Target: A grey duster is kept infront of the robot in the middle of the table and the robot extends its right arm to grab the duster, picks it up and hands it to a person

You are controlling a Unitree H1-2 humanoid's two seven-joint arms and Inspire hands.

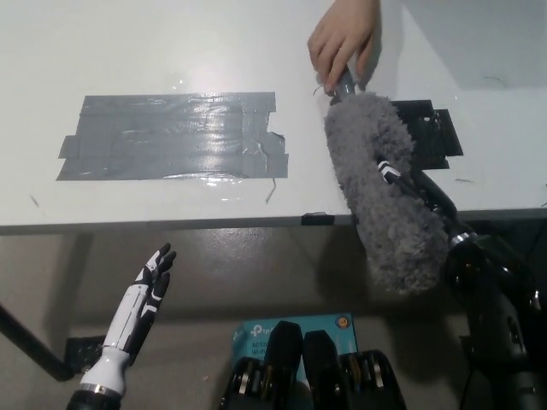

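fluffy grey duster (380, 192), black right hand (419, 186) gripping

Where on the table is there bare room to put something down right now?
Bare tabletop runs above the grey tape patch, and a strip lies between it and the front edge. Crowded on the right: the right hand holds the grey duster, a person's hand on its handle, beside black tape.
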